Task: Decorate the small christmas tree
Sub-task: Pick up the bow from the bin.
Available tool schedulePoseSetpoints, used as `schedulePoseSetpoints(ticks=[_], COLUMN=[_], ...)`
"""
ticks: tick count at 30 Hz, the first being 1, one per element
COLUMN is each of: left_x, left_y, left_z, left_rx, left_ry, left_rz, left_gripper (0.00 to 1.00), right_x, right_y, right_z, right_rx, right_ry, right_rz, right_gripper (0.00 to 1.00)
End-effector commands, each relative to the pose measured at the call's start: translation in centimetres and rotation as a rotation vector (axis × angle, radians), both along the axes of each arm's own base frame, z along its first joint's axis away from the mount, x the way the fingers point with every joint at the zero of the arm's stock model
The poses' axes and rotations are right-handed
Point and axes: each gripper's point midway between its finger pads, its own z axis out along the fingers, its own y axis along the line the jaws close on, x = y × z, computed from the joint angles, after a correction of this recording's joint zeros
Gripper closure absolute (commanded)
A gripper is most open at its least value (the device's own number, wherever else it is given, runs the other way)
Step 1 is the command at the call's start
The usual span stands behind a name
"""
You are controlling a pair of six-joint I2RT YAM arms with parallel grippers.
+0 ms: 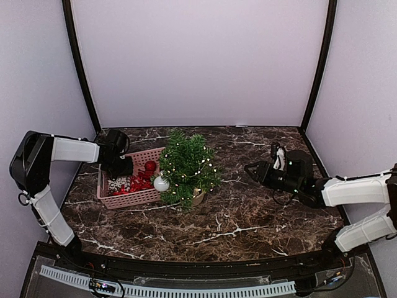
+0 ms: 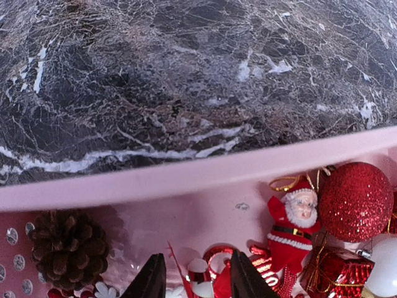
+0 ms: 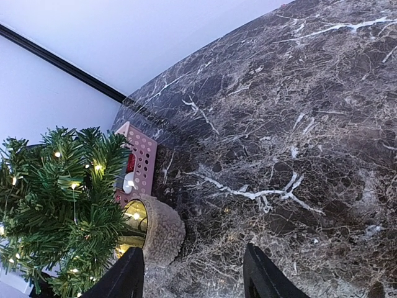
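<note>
The small christmas tree (image 1: 186, 165), green with tiny lit lights and a white ball (image 1: 161, 183) hanging on it, stands in its tan pot (image 1: 198, 197) at mid-table; the right wrist view shows the tree (image 3: 56, 205) and pot (image 3: 162, 230) too. My left gripper (image 1: 121, 165) reaches down into the pink basket (image 1: 144, 197). In the left wrist view its jaws (image 2: 196, 256) stand apart on either side of a red-and-white candy cane ornament (image 2: 214, 261). My right gripper (image 1: 253, 171) hovers open and empty right of the tree, with only marble between its fingers (image 3: 193, 248).
Inside the basket (image 2: 186, 177) lie a pine cone (image 2: 67, 248), a Santa figure (image 2: 291, 233), a red glitter ball (image 2: 355, 200), a red gift box (image 2: 335, 273) and a white ball (image 2: 384, 267). Lilac walls enclose the dark marble table (image 1: 248, 217).
</note>
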Motion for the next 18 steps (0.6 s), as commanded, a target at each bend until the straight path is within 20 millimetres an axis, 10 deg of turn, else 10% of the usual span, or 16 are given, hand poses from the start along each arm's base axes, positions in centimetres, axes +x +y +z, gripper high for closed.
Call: schedulePoseSetpoints(ticks=[1, 11, 18], left_x=[1.0, 0.8, 1.7], left_y=[0.7, 0.3, -0.8], left_z=[0.4, -1.0, 2.3], left_rx=[0.029, -0.004, -0.076], left_ry=[-0.015, 0.02, -0.09], left_rz=[0.008, 0.014, -0.014], left_gripper=[0.63, 0.8, 1.0], right_x=[0.8, 1.0, 1.0], right_y=[0.2, 0.3, 0.1], right_z=[1.1, 1.0, 1.2], right_rx=[0.012, 0.012, 0.006], right_ry=[-0.03, -0.025, -0.024], right_rz=[-0.005, -0.006, -0.012], right_gripper=[0.44, 0.45, 0.45])
